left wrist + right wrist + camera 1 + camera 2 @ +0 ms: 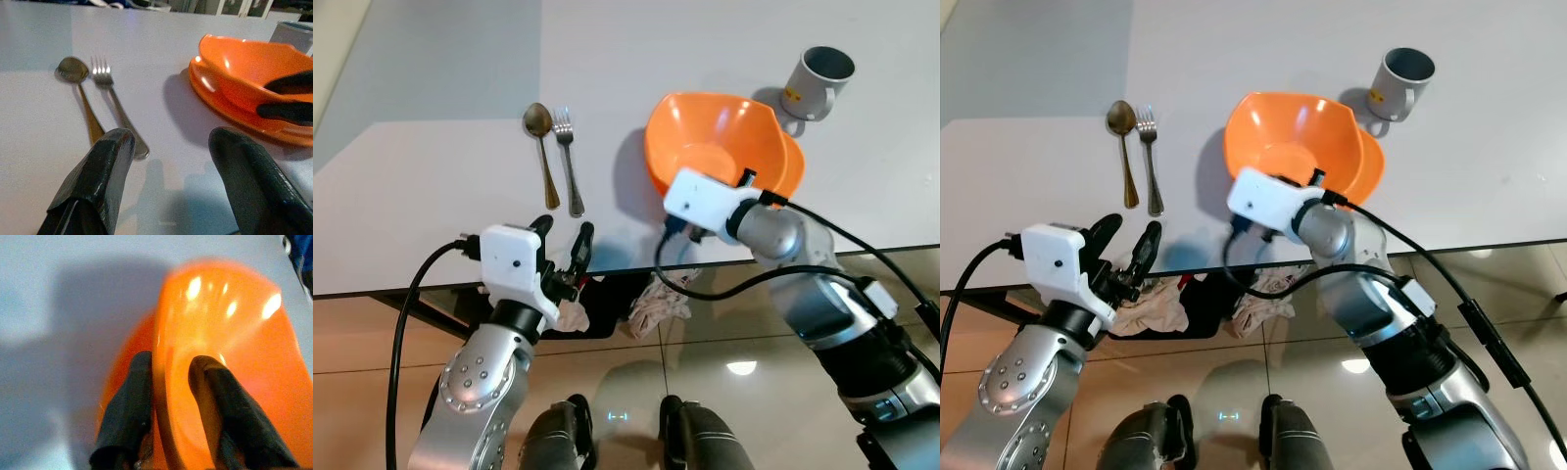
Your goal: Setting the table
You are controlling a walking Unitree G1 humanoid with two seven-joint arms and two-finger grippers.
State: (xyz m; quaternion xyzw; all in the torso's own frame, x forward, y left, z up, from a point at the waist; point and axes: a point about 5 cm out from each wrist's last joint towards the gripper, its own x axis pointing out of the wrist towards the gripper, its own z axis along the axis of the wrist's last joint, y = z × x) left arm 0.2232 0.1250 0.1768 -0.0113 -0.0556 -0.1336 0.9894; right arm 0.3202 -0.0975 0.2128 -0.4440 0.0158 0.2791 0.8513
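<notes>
Nearest, at the worktop's (411,196) front edge, the left gripper (563,245) sits low with fingers apart, holding nothing. Just beyond it, a spoon (543,152) and fork (570,162) lie side by side, already laid. To the right, the right gripper (171,401) has its fingers open around the near rim of an orange bowl (720,142), one finger inside, one outside; the bowl sits tilted, glossy and empty. Farthest, a grey mug (818,83) stands behind it. Judging by this, the bowl is yet to be settled.
</notes>
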